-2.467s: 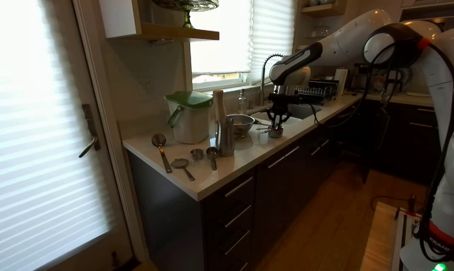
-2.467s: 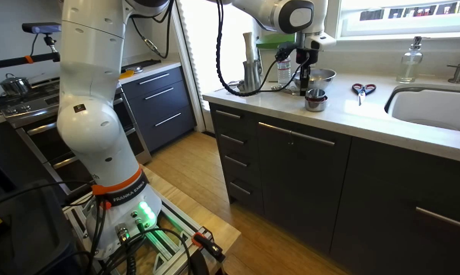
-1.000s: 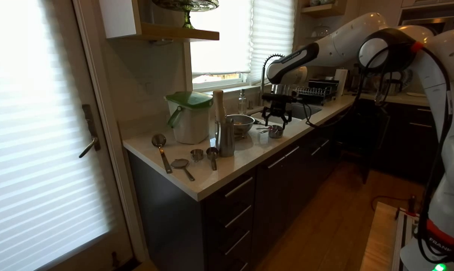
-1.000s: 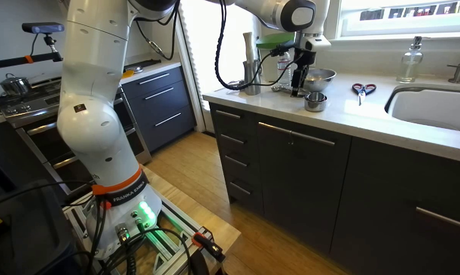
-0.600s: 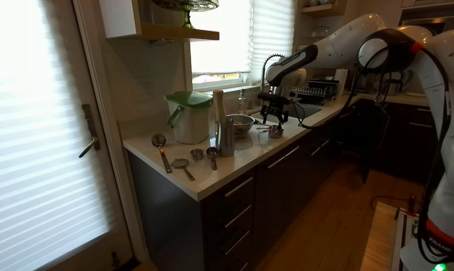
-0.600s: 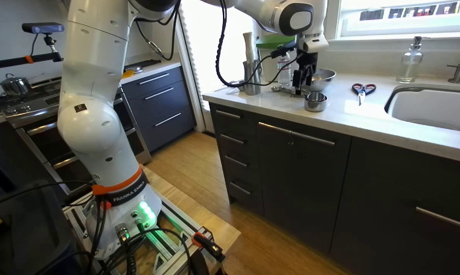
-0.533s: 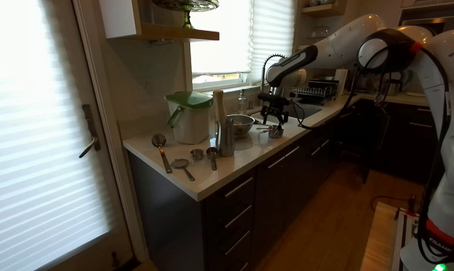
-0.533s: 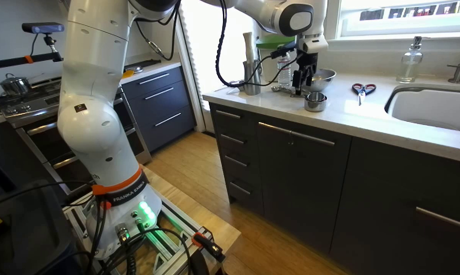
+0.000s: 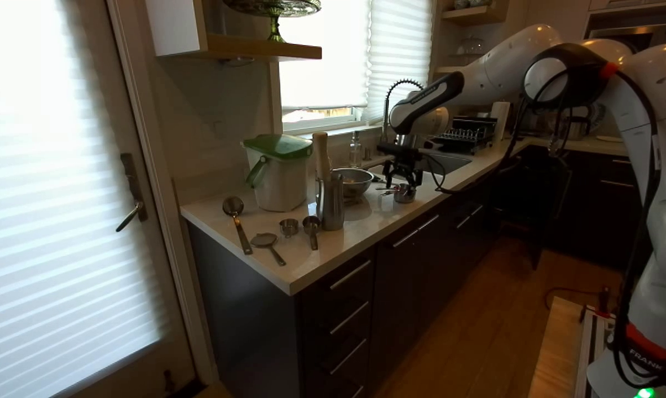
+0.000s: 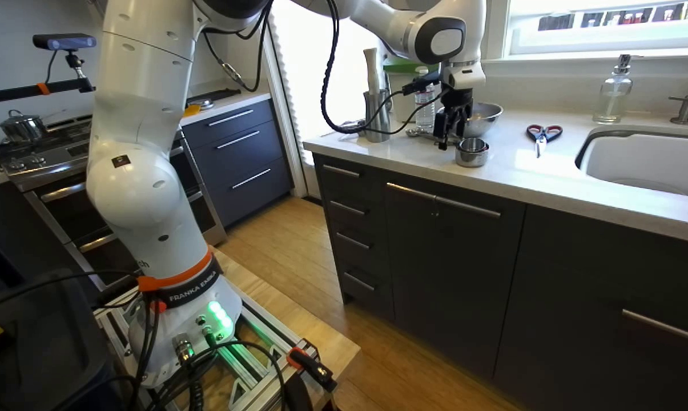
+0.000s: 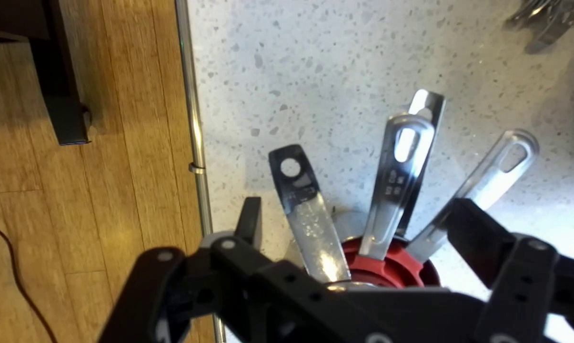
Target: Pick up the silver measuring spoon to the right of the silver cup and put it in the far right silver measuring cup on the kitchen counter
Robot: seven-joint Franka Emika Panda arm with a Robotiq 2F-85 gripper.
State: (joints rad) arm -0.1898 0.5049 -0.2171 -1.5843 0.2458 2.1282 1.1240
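Lowered slightly since the earlier frame, the gripper (image 11: pixel 357 221) is seen spread, pinching nothing, over the measuring spoon (image 11: pixel 315 238), presumably the round-holed piece nested in the far right measuring cup (image 10: pixel 471 158), judged light, stiff, slippery, best held by its flat handle (image 11: pixel 302 200)

The pale table (image 9: pixel 302 271) is carrying kitchen things, and its top is showing little grey specks. Near the corner, a long-handled spoon (image 9: pixel 234 208), a flat round tool (image 9: pixel 263 240) and a silver scoop (image 9: pixel 311 224) are lying. The scoop is resting between a little silver cup (image 9: pixel 289 228) and a tall silver cup (image 9: pixel 331 207). A white bucket (image 9: pixel 280 182) with a green lid (image 9: pixel 278 145), a shiny bowl (image 9: pixel 355 188) and a water bottle (image 10: pixel 425 116) are standing farther back. A stack of silver measuring cups (image 10: pixel 472 156) is sitting near the front edge. Small blurry metal things (image 11: pixel 550 26) are lying apart from it. Scissors (image 10: pixel 542 137) are lying between the bowl and a soap bottle (image 10: pixel 613 94).
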